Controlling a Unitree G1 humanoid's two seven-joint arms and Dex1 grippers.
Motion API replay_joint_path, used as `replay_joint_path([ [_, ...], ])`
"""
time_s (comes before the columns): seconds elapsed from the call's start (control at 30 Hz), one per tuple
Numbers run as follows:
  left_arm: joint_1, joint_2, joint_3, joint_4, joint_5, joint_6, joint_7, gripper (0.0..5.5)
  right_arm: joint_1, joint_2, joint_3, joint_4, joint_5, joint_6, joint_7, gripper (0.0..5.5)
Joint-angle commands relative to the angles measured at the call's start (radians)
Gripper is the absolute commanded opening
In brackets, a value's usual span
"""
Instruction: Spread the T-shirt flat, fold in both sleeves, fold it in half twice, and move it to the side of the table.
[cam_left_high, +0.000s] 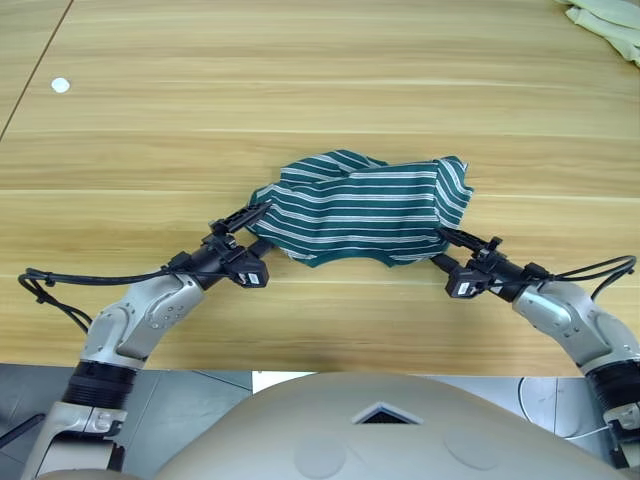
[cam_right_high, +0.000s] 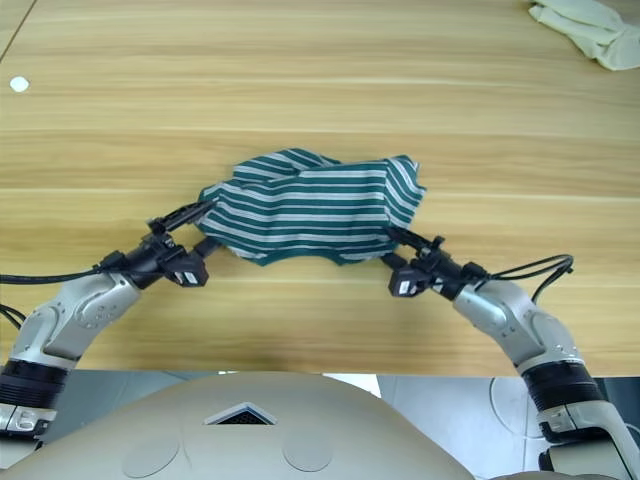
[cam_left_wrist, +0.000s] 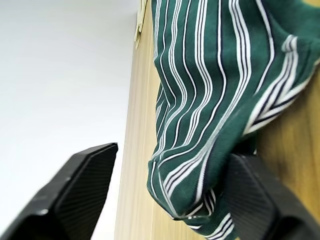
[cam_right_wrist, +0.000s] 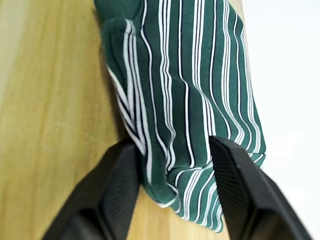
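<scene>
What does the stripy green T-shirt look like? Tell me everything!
The T-shirt is dark green with thin white stripes and looks like soft knit cloth. It lies crumpled in a wide bunch, not spread flat, on the wooden table. The left gripper is at its left end, fingers apart around a shoulder. The right gripper pinches its right end.

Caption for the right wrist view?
Jaws pinch a bunched edge of the green striped T-shirt on the wooden table.
</scene>
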Motion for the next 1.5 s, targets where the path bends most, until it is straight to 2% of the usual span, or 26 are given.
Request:
replay_joint_path([
  [0.03, 0.0, 0.008, -0.008, 0.0, -0.015, 0.01, -0.001, 2.81, 0.01, 0.011, 0.043, 0.053, -0.056, 0.021, 0.014, 1.64],
  [0.13, 0.004, 0.013, -0.022, 0.012, -0.01, 0.01, -0.008, 2.26, 0.006, 0.009, 0.05, 0.06, -0.054, 0.02, 0.006, 1.02],
  [0.17, 0.004, 0.016, -0.024, 0.019, -0.006, 0.012, -0.007, 2.23, 0.006, 0.008, 0.049, 0.063, -0.053, 0.022, 0.003, 0.95],
  [0.37, 0.007, 0.024, -0.039, 0.039, -0.004, 0.016, -0.006, 1.08, 0.009, -0.006, 0.029, 0.058, -0.047, 0.026, -0.014, 0.01],
  [0.6, 0.029, 0.02, -0.02, 0.027, -0.083, 0.002, -0.002, 0.03, 0.035, 0.006, -0.035, 0.006, 0.08, -0.021, -0.033, 0.0],
  [0.73, 0.086, 0.018, -0.01, -0.03, -0.39, -0.049, -0.065, 0.03, 0.09, -0.002, -0.096, -0.043, 0.296, -0.075, 0.009, 0.0],
  [0.87, 0.238, 0.096, -0.036, -0.236, -0.9, -0.16, -0.184, 0.03, 0.287, -0.082, -0.225, -0.299, 0.838, -0.243, 0.085, 0.0],
  [0.97, 0.222, 0.128, -0.038, -0.313, -1.139, -0.201, -0.283, 0.03, 0.322, -0.098, -0.246, -0.408, 1.026, -0.338, 0.14, 0.0],
  [1.07, 0.043, 0.076, -0.009, -0.264, -1.325, -0.137, -0.365, 0.03, 0.13, -0.051, -0.244, -0.398, 1.054, -0.248, 0.178, 0.0],
  [1.17, -0.289, -0.042, 0.013, -0.062, -1.45, 0.019, -0.411, 0.03, -0.277, 0.101, -0.201, -0.224, 0.943, -0.069, 0.129, 0.0],
  [1.27, -0.726, -0.208, 0.038, 0.461, -1.357, 0.149, -0.364, 0.03, -0.766, 0.27, -0.157, 0.217, 0.63, 0.056, -0.079, 0.0],
  [1.33, -1.025, -0.288, 0.018, 0.879, -1.208, 0.218, -0.221, 0.03, -1.084, 0.33, -0.082, 0.588, 0.43, 0.178, -0.316, 0.0],
  [1.4, -1.271, -0.334, -0.002, 1.158, -1.106, 0.309, 0.007, 0.03, -1.329, 0.372, -0.043, 0.866, 0.352, 0.321, -0.535, 0.0],
  [1.43, -1.365, -0.349, 0.006, 1.232, -1.089, 0.337, 0.107, 0.03, -1.415, 0.383, -0.047, 0.946, 0.343, 0.372, -0.615, 0.0],
  [1.5, -1.538, -0.345, 0.018, 1.298, -1.016, 0.266, 0.361, 0.03, -1.551, 0.368, -0.062, 1.015, 0.307, 0.401, -0.828, 0.0],
])
